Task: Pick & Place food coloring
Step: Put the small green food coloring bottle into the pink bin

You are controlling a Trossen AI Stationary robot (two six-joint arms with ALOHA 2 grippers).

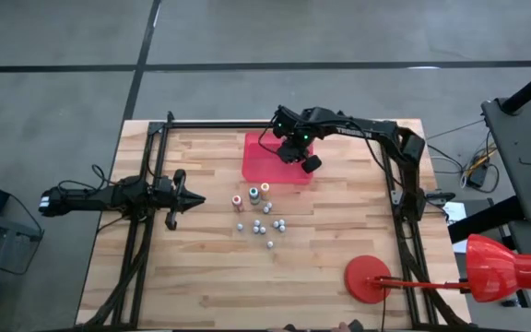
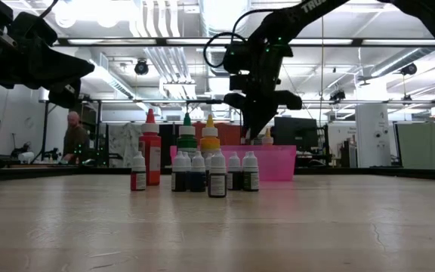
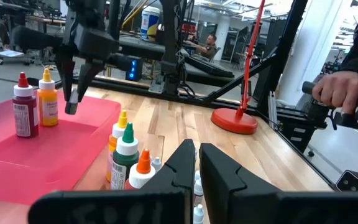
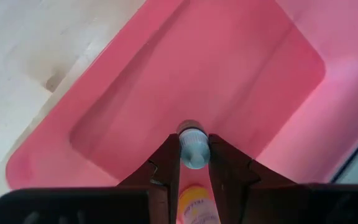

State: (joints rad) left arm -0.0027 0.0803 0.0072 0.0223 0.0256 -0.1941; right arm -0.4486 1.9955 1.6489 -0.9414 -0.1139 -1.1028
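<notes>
The right claw (image 4: 194, 163) is clamped on a small pale-capped dark food coloring bottle (image 4: 193, 149), held above the flat red plastic tray (image 1: 264, 166), long axis pointing down into it. The left claw (image 1: 194, 199), shut and empty, waits well left of the tray.

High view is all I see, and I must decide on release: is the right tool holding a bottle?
Observer: Yes, the right tool is shut on a small bottle.
Operator: Anything already in the tray? The arm hides it.
Observer: A red bottle and a yellow bottle stand in the pink tray.
Operator: And the left tool?
Observer: The left tool is shut, with nothing between its fingers.
</notes>
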